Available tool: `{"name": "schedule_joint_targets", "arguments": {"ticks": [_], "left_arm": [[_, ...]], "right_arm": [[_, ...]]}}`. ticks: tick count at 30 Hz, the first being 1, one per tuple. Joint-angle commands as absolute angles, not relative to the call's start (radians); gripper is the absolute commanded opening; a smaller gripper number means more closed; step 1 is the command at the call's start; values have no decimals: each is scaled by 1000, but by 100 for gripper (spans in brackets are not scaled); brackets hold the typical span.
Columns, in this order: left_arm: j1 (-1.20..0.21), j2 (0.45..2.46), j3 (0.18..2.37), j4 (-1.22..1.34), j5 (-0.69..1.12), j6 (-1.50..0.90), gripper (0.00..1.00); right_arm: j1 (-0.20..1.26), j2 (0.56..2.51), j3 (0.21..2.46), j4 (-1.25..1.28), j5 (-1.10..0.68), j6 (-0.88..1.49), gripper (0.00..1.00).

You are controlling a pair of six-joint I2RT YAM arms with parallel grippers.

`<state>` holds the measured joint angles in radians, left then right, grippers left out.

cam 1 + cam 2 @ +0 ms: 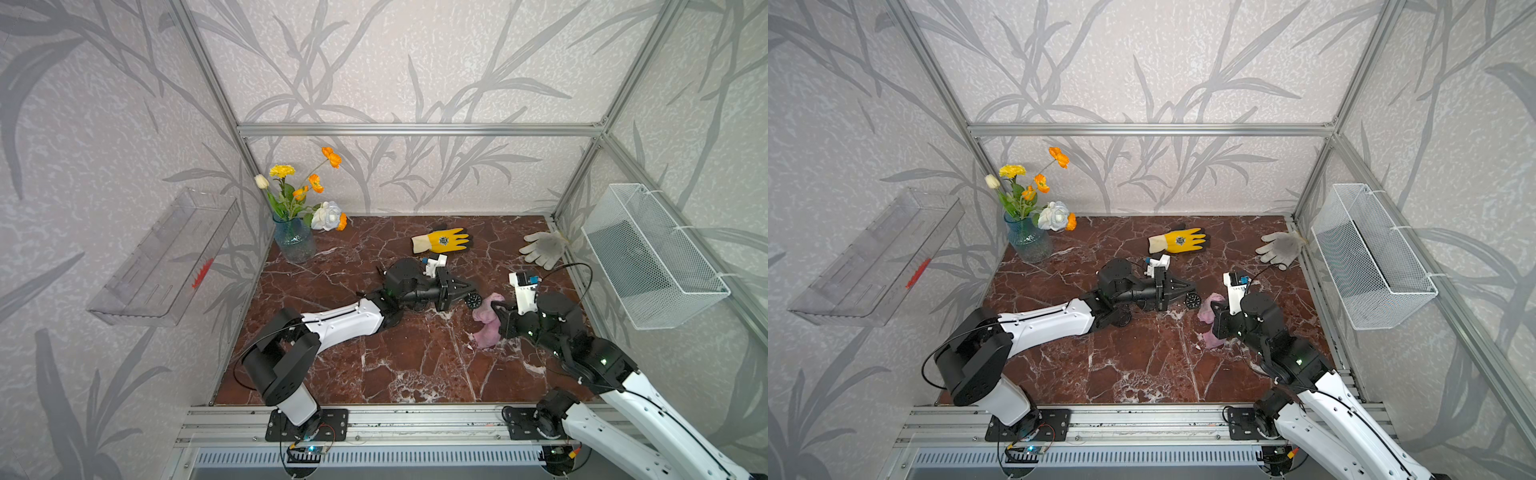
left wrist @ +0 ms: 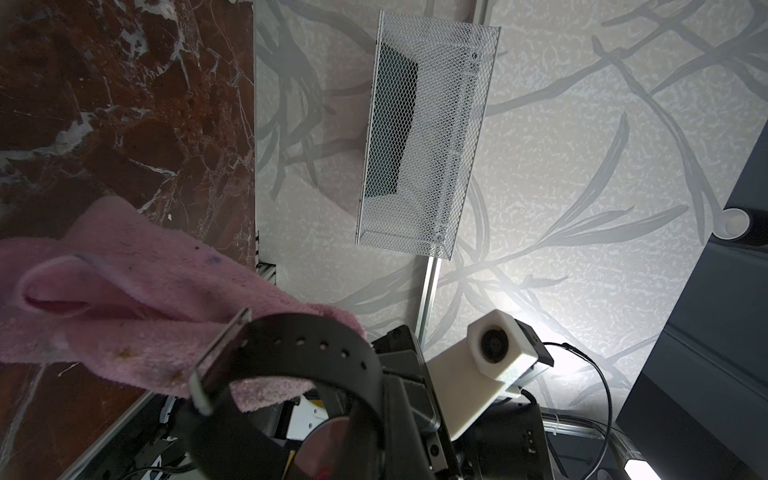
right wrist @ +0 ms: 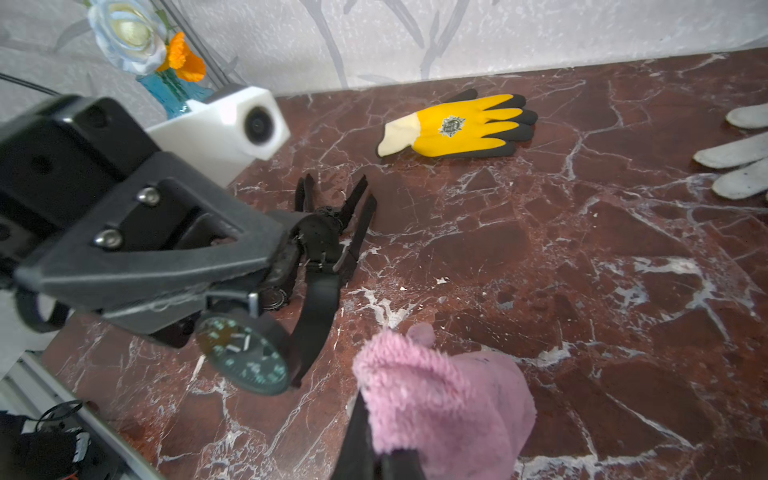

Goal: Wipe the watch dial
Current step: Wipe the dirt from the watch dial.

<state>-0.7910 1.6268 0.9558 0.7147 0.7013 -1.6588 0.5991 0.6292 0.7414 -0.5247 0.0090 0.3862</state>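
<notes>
I see the watch (image 3: 243, 357) as black all over: a round case, a dark dial with pale green markings and light hands, and a holed strap (image 2: 316, 349) curling round to a metal buckle. The left gripper (image 1: 469, 291) has its jaws squeezed together on the watch close to the case, so the dial hangs just off the fingertips, tilted and facing towards my right arm. It sits high over the brown marble table (image 1: 374, 365), right of centre; I cannot tell whether the strap brushes the surface. Just to the right is the pink cloth (image 3: 440, 399), fluffy and bunched, with a small gap between it and the dial. The right gripper (image 3: 380, 457) is clamped tight on a fold of the cloth, and the rest droops in the air above the table. In both top views watch and cloth lie near each other without touching
</notes>
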Motion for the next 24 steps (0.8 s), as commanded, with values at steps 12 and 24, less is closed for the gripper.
{"name": "schedule_joint_targets", "arguments": {"ticks": [12, 24], "left_arm": [[-782, 1613, 958, 748, 727, -1665, 0], [-783, 1608, 956, 736, 730, -1655, 0]], "right_arm": [[607, 708, 794, -364, -306, 310, 0], [611, 792, 850, -414, 36, 390, 0]]}}
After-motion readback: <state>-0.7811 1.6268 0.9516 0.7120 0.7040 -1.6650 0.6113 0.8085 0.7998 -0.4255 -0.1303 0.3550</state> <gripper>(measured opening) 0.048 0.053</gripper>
